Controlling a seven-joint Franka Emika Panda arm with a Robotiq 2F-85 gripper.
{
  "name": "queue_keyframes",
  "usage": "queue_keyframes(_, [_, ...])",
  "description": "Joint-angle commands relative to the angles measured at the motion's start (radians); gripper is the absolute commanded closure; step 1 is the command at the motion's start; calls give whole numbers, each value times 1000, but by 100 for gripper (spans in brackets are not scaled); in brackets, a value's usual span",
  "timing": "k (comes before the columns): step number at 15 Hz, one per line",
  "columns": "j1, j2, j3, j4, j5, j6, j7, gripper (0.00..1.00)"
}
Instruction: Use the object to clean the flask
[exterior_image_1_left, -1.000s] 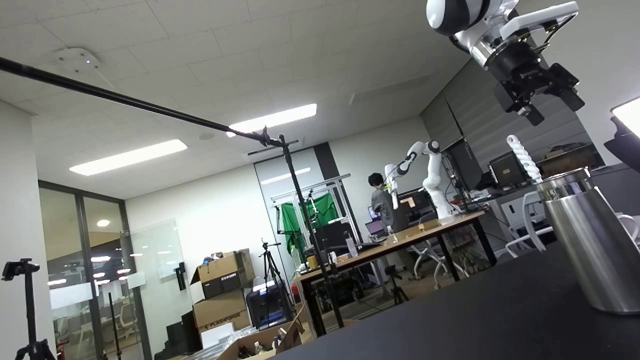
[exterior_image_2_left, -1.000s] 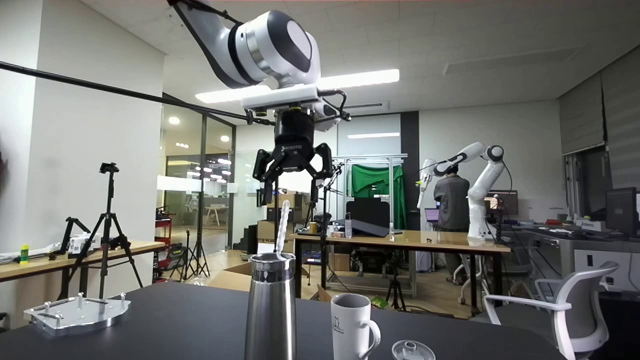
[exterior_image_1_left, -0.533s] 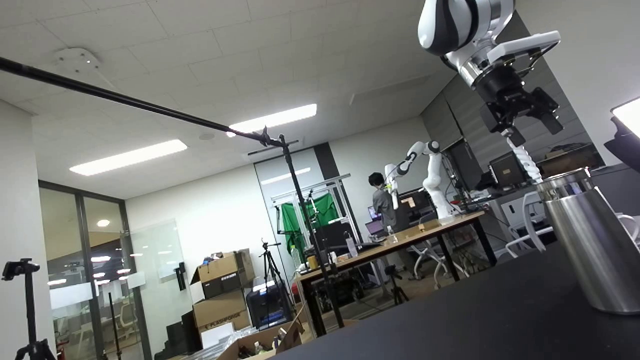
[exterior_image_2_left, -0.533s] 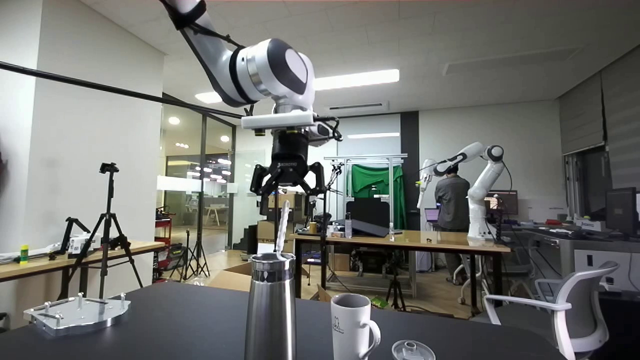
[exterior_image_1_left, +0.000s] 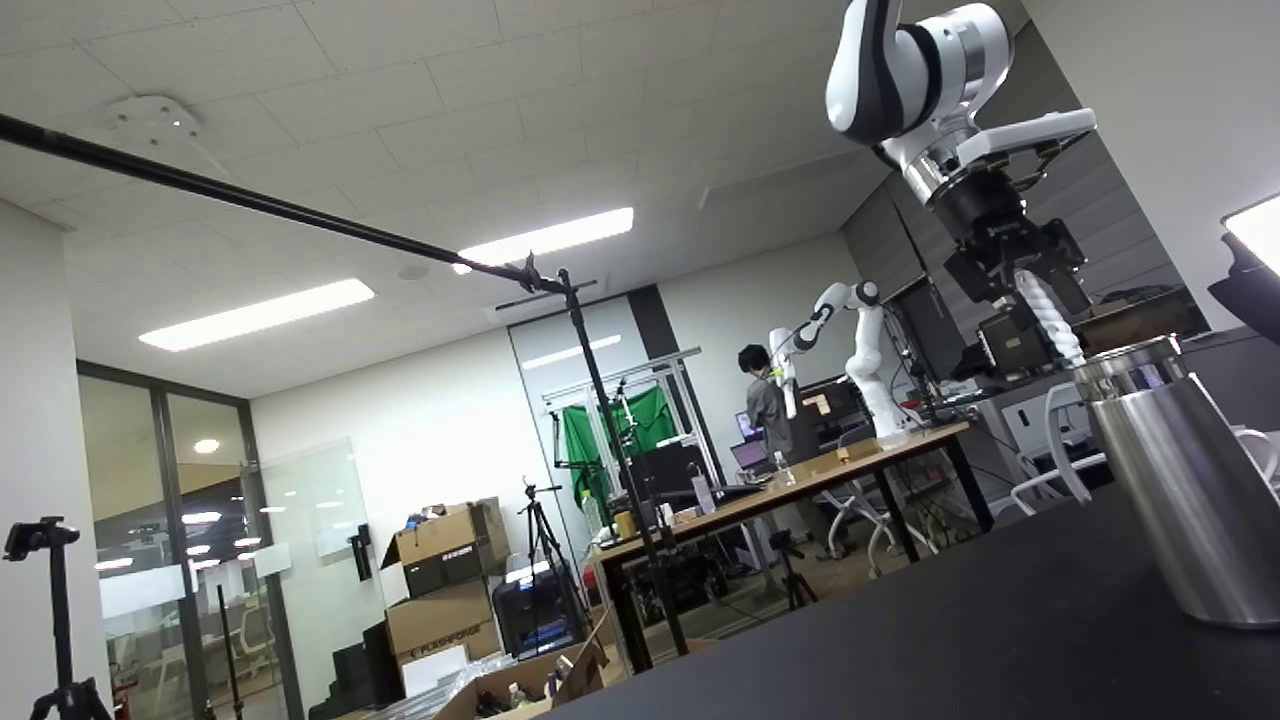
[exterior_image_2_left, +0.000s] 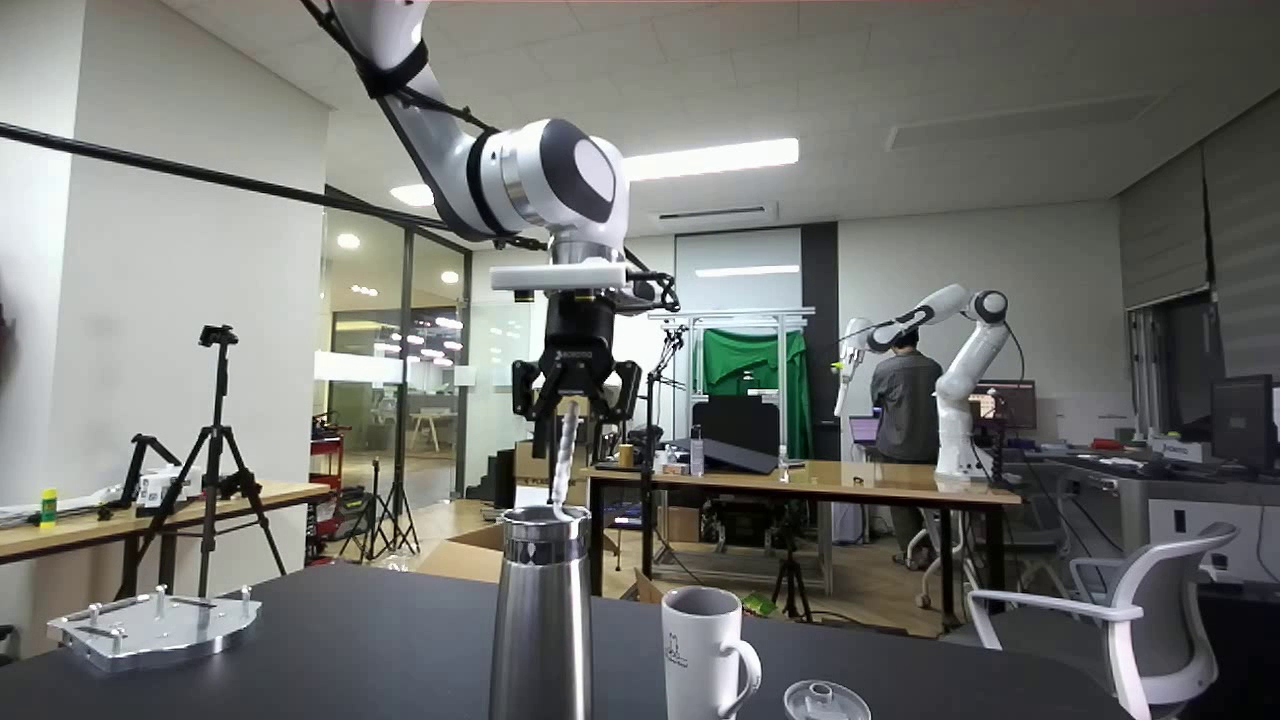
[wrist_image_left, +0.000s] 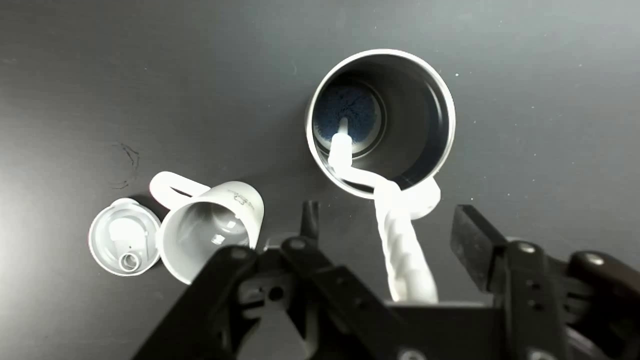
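Straddling one brush (wrist_image_left: 402, 250) in one flask (exterior_image_2_left: 543, 640), one pincer (exterior_image_2_left: 567, 438) — two fingers (wrist_image_left: 475, 245) partly spread — grips nothing.

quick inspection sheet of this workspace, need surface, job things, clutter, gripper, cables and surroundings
Surface: black tabletop, lightly speckled.
Job's things: white brush with a twisted handle stands tilted in the steel flask, handle above the rim.
Clutter: white mug, translucent lid, metal plate with posts.
Gripper: open, brush between its fingers, gaps on both sides in the wrist view.
Cables: black cable loop juts out above the gripper.
Surroundings: person facing away, second arm, tripod, office chair.
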Motion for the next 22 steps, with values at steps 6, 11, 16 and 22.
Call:
queue_keyframes(6, [-6, 16, 3, 17, 35, -31, -9, 96])
queue_keyframes(11, [5, -58, -2, -45, -4, -24, 24, 96])
queue_keyframes(16, [20, -195, 0, -144, -79, -8, 49, 96])
queue_keyframes(22, [26, -339, 1, -224, -87, -24, 8, 96])
